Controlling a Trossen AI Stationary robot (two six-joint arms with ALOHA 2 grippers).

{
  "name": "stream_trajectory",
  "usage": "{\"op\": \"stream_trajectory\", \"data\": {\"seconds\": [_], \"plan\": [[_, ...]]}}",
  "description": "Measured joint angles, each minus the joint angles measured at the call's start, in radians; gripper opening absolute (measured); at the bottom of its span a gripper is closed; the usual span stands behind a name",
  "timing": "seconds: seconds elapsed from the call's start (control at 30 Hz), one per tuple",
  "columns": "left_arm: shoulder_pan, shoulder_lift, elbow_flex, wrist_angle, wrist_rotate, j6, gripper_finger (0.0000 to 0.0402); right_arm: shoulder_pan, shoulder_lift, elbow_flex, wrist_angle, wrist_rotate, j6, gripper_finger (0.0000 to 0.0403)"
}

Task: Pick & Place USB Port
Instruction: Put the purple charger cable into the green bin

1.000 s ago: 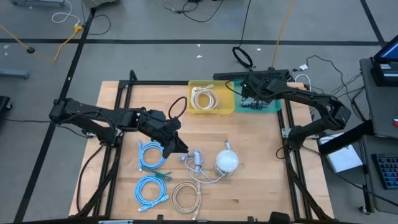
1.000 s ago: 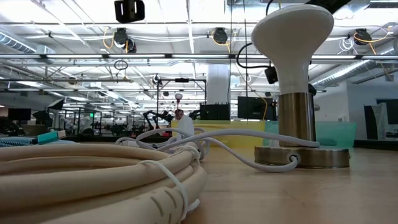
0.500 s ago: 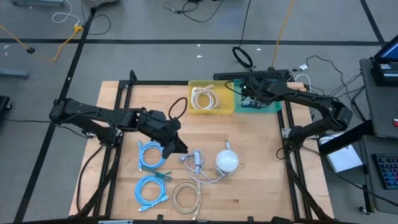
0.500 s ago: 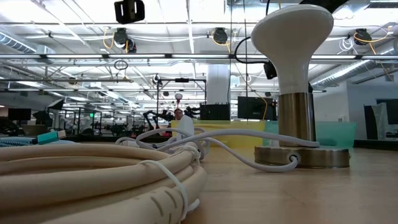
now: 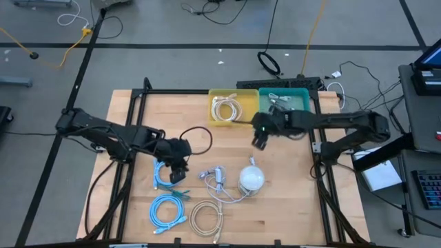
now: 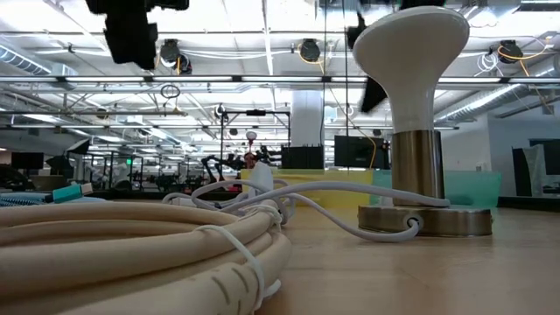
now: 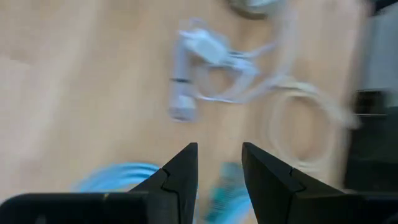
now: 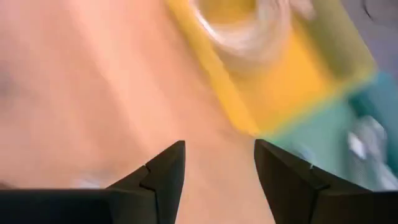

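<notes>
A white USB port block [image 5: 218, 177] lies with its tangled white cords on the wooden table, left of a white lamp [image 5: 251, 178]; the left wrist view shows it too [image 7: 194, 53]. My left gripper [image 5: 176, 173] hovers open over a blue cable coil [image 5: 164, 172], with nothing between its fingers [image 7: 219, 171]. My right gripper [image 5: 260, 140] hangs open and empty [image 8: 219, 165] above bare table just in front of the yellow bin [image 5: 233, 109] and the teal bin [image 5: 284, 101]. A small white item [image 5: 275, 102] lies in the teal bin.
The yellow bin holds a cream cable coil [image 5: 227, 108]. A second blue coil [image 5: 167, 209] and a cream coil [image 5: 207, 217] lie near the front edge. The lamp stands tall in the low view [image 6: 411, 114]. Bare wood lies between the bins and the lamp.
My right gripper has left the teal bin and swung toward the near edge and the left, out over the table's middle. My left gripper has shifted toward the left edge, away from the USB port block and over the blue coil.
</notes>
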Motion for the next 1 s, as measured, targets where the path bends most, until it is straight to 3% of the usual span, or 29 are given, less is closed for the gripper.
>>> {"op": "stream_trajectory", "data": {"seconds": [0.1,0.17,0.3,0.47,0.77,1.0], "plan": [[-0.013,0.01,0.0,-0.015,-0.131,0.079,0.0127,0.115,0.0,0.095,0.063,0.003,0.095,0.0193],[0.006,0.043,0.001,0.013,-0.155,0.109,0.0127,0.177,0.0,0.176,0.117,0.004,0.141,0.0198],[0.074,0.158,-0.001,0.036,-0.066,0.139,0.0127,0.275,-0.002,0.329,0.192,0.053,0.155,0.0214],[0.105,0.327,-0.001,0.073,0.007,0.185,0.0127,0.343,-0.006,0.46,0.133,0.174,0.151,0.0238],[0.088,0.448,-0.002,0.221,0.118,0.192,0.0136,0.427,-0.03,0.481,-0.039,0.338,0.273,0.026],[0.085,0.45,-0.002,0.259,0.075,0.182,0.0182,0.433,-0.03,0.481,-0.045,0.347,0.315,0.026]]}}
